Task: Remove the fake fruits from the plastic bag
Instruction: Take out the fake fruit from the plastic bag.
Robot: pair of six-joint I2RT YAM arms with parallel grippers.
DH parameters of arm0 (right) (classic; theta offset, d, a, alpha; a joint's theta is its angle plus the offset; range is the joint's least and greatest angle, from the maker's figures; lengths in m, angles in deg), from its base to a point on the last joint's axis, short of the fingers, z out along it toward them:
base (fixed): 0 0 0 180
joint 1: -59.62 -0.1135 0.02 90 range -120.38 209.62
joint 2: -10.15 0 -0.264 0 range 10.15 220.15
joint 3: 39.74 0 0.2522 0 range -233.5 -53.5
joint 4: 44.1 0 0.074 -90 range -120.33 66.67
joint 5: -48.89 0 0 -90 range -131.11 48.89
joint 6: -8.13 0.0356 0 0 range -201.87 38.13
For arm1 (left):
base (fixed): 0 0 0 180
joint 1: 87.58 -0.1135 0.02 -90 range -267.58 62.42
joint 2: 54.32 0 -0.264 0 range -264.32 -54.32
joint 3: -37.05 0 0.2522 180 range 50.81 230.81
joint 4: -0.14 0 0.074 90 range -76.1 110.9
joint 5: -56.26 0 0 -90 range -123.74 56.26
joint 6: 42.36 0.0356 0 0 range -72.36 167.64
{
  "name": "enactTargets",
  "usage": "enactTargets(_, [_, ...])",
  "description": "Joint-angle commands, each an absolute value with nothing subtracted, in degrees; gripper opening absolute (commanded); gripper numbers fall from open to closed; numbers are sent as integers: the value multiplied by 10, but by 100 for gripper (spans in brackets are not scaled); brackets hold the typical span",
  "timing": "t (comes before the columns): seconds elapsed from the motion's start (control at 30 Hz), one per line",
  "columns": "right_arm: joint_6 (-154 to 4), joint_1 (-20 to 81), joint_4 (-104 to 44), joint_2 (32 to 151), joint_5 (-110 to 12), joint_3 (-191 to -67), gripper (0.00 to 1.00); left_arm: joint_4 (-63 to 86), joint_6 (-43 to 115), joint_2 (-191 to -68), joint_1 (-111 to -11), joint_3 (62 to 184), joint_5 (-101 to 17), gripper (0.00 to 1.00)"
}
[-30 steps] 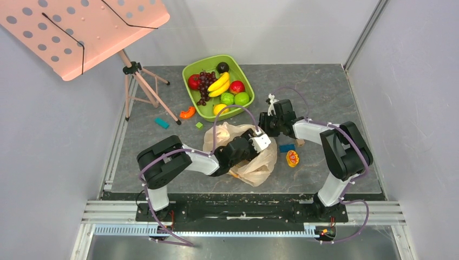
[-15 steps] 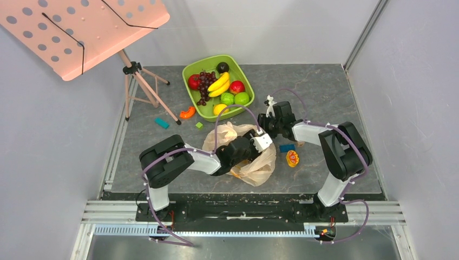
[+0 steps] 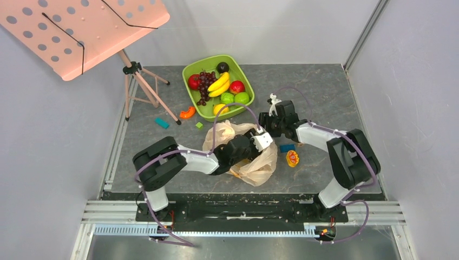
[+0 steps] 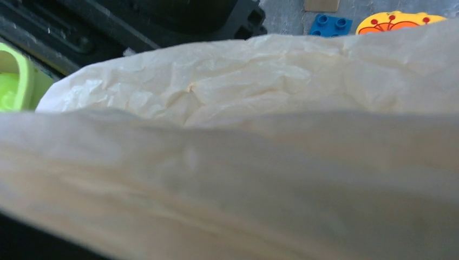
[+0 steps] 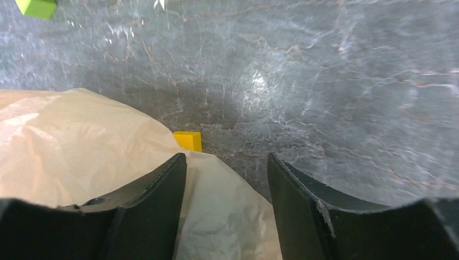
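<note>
The peach-beige plastic bag (image 3: pixel 244 162) lies crumpled in the middle of the table. My left gripper (image 3: pixel 258 145) is pushed into it. In the left wrist view the bag (image 4: pixel 227 162) fills the frame and hides the fingers. My right gripper (image 3: pixel 268 123) is at the bag's far right edge. In the right wrist view it (image 5: pixel 226 160) is open, with a flap of the bag (image 5: pixel 81 146) lying between its fingers (image 5: pixel 154 200). A dark red-purple grape bunch (image 3: pixel 204 84), a banana (image 3: pixel 219 83) and a small round yellow fruit (image 3: pixel 220 108) lie in the green tub (image 3: pixel 190 69).
The tub also holds red, green and dark fruits. Loose toy pieces lie around: a blue block (image 3: pixel 287 147), a yellow-orange flower piece (image 3: pixel 292 158), an orange piece (image 3: pixel 187 112), a teal block (image 3: pixel 162 123), a yellow block (image 5: pixel 188 140). A pink music stand (image 3: pixel 81 27) stands at the back left.
The right arm's elbow has swung a little outward to the right while its gripper stays at the bag's edge. The left arm has shifted slightly, still in the bag.
</note>
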State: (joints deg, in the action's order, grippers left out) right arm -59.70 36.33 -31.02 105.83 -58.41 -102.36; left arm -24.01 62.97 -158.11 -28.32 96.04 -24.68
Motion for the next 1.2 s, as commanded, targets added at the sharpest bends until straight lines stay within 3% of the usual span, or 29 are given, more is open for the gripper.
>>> enactTargets(0.0, [-611,377,-305,971,-526,-1028,63,-178,602,-1515,-289,947,-255,37])
enactTargets(0.47, [-697,433,-192,782,-433,-1030,91,-100,595,-1365,-289,903,-261,37])
enactTargets(0.73, [-696,437,-173,710,-430,-1002,92,103,603,-1303,-289,959,-261,39])
enactTargets(1.17, [-696,437,-168,695,-438,-1007,92,417,546,-1241,-289,1080,-255,39])
